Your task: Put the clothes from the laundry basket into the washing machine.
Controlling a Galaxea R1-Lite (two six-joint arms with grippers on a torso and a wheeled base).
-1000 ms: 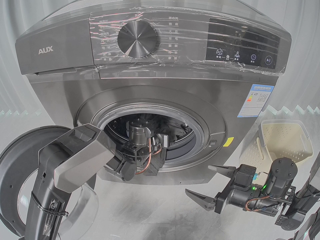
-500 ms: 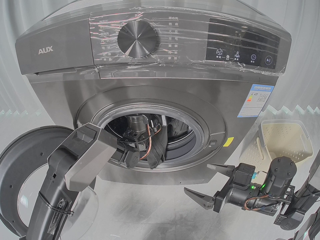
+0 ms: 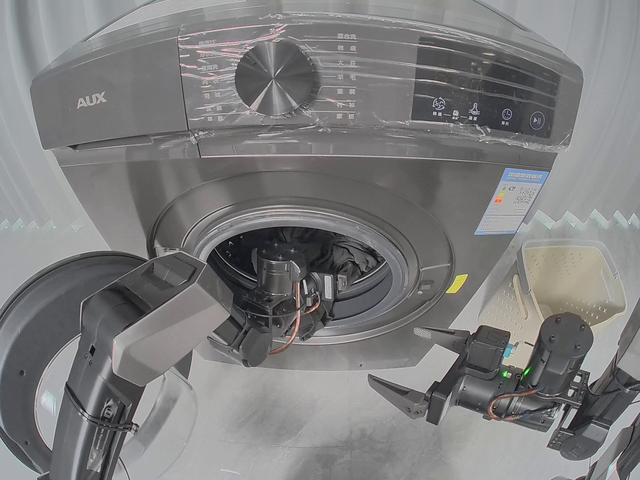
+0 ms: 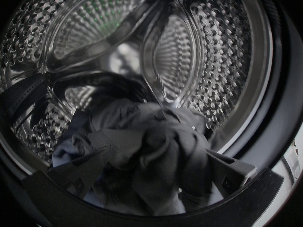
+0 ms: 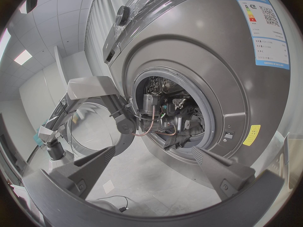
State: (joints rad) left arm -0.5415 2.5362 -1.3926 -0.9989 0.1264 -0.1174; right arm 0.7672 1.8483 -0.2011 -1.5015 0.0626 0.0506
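Dark garment point(image 3: 348, 256) now deeper inside drum point(image 4: 227, 48)

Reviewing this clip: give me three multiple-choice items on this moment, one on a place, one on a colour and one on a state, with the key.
1. Where is the left gripper?
A. at the control dial
B. inside the drum
C. on the floor

2. What colour is the laundry basket?
A. blue
B. red
C. cream

3. How is the right gripper?
A. open, holding nothing
B. shut on a cloth
C. shut, empty

Key:
1 B: the perforated metal wall and the dark clothes lie all around it.
2 C: its perforated walls show cream in the head view.
3 A: its fingers stand wide apart with nothing between them.
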